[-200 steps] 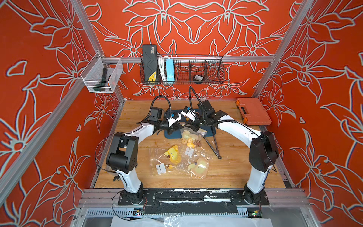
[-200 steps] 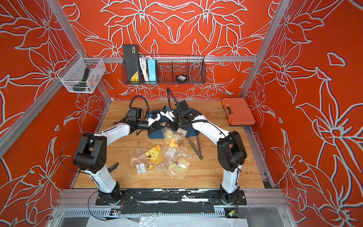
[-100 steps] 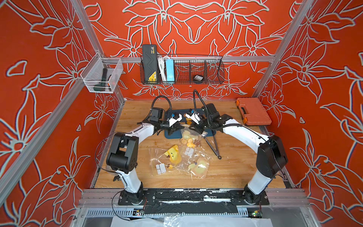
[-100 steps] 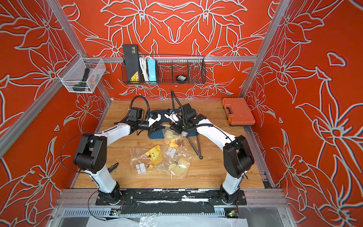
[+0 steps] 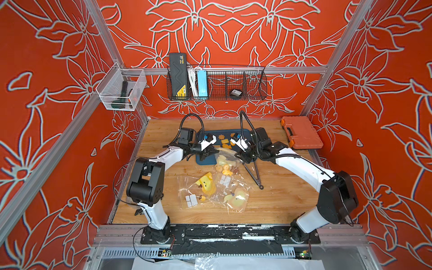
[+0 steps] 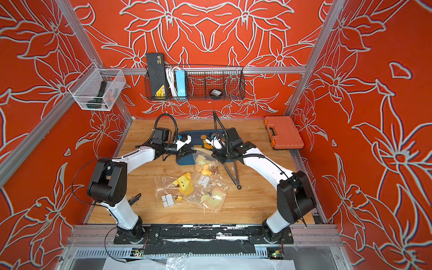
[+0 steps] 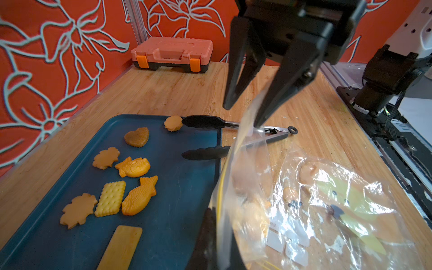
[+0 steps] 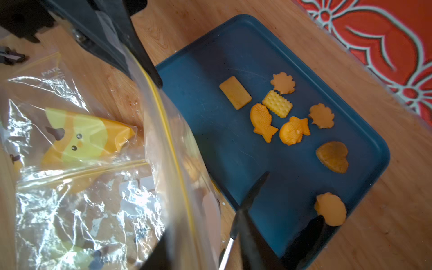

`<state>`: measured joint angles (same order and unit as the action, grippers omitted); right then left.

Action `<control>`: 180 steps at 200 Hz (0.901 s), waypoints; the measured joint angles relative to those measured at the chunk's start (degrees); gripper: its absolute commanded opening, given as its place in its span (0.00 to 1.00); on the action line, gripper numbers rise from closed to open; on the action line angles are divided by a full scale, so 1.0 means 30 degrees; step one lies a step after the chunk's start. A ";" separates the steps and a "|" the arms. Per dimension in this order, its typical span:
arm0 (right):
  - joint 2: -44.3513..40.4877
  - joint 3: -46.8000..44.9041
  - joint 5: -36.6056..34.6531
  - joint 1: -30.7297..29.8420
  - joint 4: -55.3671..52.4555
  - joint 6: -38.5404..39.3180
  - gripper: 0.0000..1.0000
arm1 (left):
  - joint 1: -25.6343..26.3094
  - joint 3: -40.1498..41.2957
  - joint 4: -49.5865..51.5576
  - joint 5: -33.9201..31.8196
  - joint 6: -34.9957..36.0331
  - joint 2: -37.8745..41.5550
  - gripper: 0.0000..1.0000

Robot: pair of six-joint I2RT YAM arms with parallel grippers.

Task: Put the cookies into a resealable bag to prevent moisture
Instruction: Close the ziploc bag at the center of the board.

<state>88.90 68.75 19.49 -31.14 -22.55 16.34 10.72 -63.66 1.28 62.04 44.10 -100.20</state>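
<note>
The resealable bag point(image 5: 225, 158) point(image 6: 203, 160) hangs at the blue tray's point(image 5: 207, 161) near edge, with several cookies point(image 5: 224, 168) in its bottom. My left gripper point(image 5: 211, 152) point(image 7: 217, 245) is shut on one end of the yellow-striped rim. My right gripper point(image 5: 240, 154) point(image 7: 243, 115) stands open at the other end, and the rim point(image 8: 163, 140) lies against one finger. More cookies point(image 7: 135, 167) point(image 8: 292, 129) lie loose on the tray: fish, flowers, a heart and rectangles.
Black tongs point(image 5: 253, 173) point(image 7: 210, 122) lie across the tray's edge, under the right gripper. Two more clear printed bags point(image 5: 205, 185) point(image 5: 236, 199) lie on the table in front. An orange tool case point(image 5: 301, 135) sits at the back right.
The right gripper has moved from over the tray toward the near right, down to the bag's rim, and its jaws have narrowed. The left gripper still holds the bag.
</note>
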 measured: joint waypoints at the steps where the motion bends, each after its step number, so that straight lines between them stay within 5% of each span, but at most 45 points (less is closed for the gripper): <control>1: -0.0015 0.0000 -0.0007 0.0015 -0.0007 0.0007 0.00 | 0.0000 0.0000 0.0000 0.0000 0.0000 0.0000 0.00; 8: -0.0117 -0.0029 -0.0036 0.0117 -0.0109 -0.0036 0.00 | 0.0000 0.0000 0.0000 0.0000 0.0000 0.0000 0.00; 22: -0.0299 -0.0073 -0.0058 0.0211 -0.0160 0.0015 0.37 | 0.0007 0.0000 -0.0007 0.0007 0.0000 0.0000 0.00; 34: -0.0459 -0.0189 -0.0160 0.0219 -0.0175 0.0051 0.47 | 0.0036 0.0000 -0.0007 0.0007 0.0000 0.0000 0.00; 101: -0.0699 -0.0313 -0.0372 0.0240 -0.0852 0.0423 0.38 | 0.0029 0.0000 -0.0051 0.0000 -0.0080 0.0022 0.00; 124: -0.0889 -0.0430 -0.0627 0.0255 -0.1158 0.0350 0.13 | 0.0029 0.0000 -0.0146 0.0029 -0.0226 0.0044 0.34; 135: -0.1239 -0.0670 -0.0670 0.0255 -0.1224 0.0328 0.10 | 0.0036 0.0000 -0.0262 0.0109 -0.0146 0.0066 0.44; 180: -0.1880 -0.0976 -0.0699 0.0255 -0.1399 0.0313 0.21 | 0.0051 0.0000 -0.0284 0.0350 -0.0328 0.0153 0.30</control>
<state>83.26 65.82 17.39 -30.37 -26.74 17.28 10.87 -63.66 0.43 63.09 43.11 -99.74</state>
